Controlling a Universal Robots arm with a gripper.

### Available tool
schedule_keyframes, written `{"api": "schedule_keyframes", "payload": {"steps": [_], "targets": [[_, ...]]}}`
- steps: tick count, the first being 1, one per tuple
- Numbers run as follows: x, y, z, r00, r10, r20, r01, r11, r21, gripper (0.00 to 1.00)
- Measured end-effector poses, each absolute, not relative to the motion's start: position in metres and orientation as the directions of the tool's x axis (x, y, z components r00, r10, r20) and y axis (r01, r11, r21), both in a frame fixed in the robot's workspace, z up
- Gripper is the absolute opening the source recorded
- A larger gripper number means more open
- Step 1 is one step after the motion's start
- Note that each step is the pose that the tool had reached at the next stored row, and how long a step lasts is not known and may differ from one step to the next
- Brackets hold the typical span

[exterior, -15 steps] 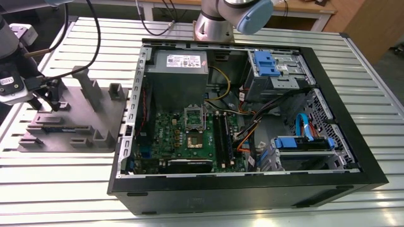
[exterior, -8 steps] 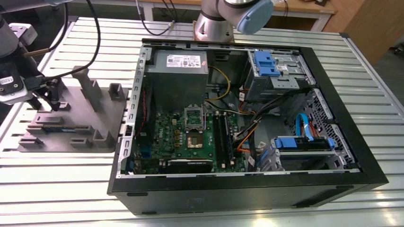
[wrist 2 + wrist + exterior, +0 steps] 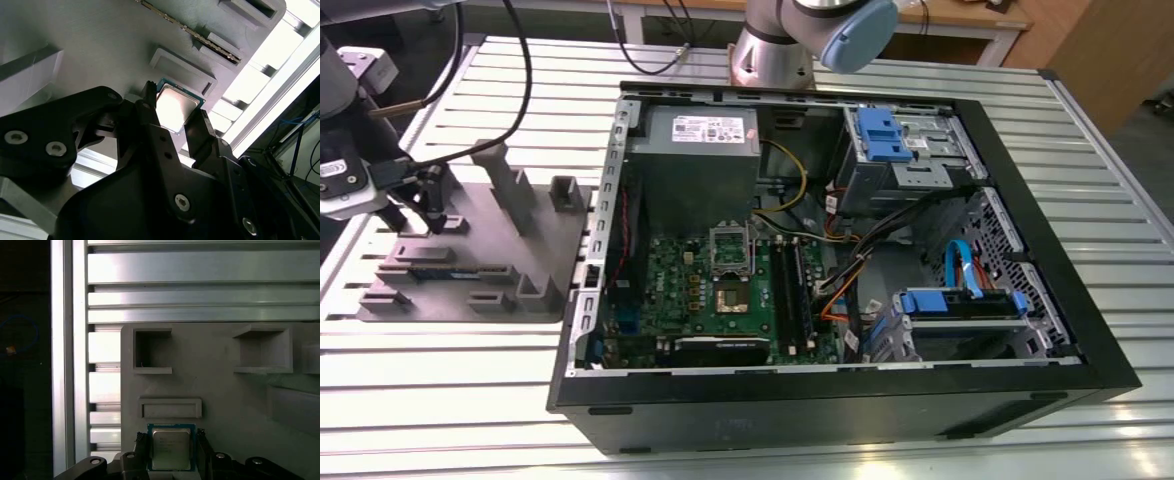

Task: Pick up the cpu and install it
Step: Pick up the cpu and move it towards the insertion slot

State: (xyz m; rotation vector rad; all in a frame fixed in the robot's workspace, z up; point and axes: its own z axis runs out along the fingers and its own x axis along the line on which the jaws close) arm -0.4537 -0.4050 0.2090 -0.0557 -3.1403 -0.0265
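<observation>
The cpu [image 3: 171, 449] is a small square chip with a silvery top and a thin blue-green edge. It sits between my gripper's [image 3: 171, 436] two black fingers, which press against its opposite sides. In the second wrist view the cpu [image 3: 176, 107] shows the same way, with the gripper [image 3: 175, 105] closed around it just over the grey fixture plate [image 3: 100, 45]. In the exterior view the gripper [image 3: 420, 222] stands low over that fixture plate [image 3: 467, 250], at the exterior view's left. I cannot tell whether the chip rests on the plate or hangs just above it.
An open computer case [image 3: 1067, 330] lies to the exterior view's right of the fixture. Its green motherboard has an open socket [image 3: 731, 295], black memory slots [image 3: 787, 285] and a silver-grey power supply [image 3: 698, 160]. Raised posts [image 3: 500, 175] stand on the fixture near the gripper.
</observation>
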Motion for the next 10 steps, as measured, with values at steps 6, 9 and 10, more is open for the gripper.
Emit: {"api": "schedule_keyframes", "payload": {"steps": [6, 9, 10], "targets": [[-0.4537, -0.4050, 0.2117, -0.999, 0.035, 0.001, 0.035, 0.999, 0.017, 0.47], [-0.4537, -0.4050, 0.2118, -0.999, 0.035, 0.001, 0.035, 0.999, 0.017, 0.47], [-0.4537, -0.4050, 0.2118, -0.999, 0.035, 0.001, 0.035, 0.999, 0.017, 0.47]]}}
